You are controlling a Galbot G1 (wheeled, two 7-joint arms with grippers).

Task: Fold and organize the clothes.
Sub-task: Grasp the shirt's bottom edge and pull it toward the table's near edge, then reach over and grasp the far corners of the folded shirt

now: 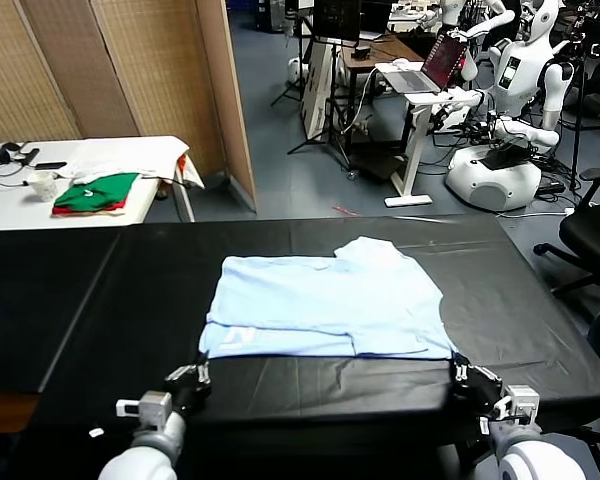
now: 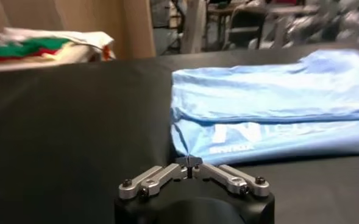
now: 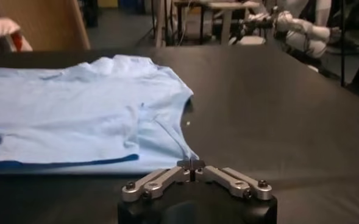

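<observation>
The pale blue T-shirt (image 1: pixel 325 305) lies partly folded in the middle of the black bench (image 1: pixel 100 300), its near hem doubled back so a strip of white lettering shows at the corner nearest the left claw (image 1: pixel 192 381). Both claws sit low at the shirt's near edge, one at each corner: the left claw at the lettered corner, the right claw (image 1: pixel 472 384) at the opposite corner by the sleeve. In each wrist view the fingers are drawn together to a point; they meet right at the cloth's edge, and both have pinched fabric. To do this fold well, both corners would need to be caught firmly, through all layers, and raised together at an even height, so the hem stays straight and the doubled strip does not slip open. Both forearms reach forward from the robot, roughly level and symmetrical, wrists pointed straight at the shirt.
</observation>
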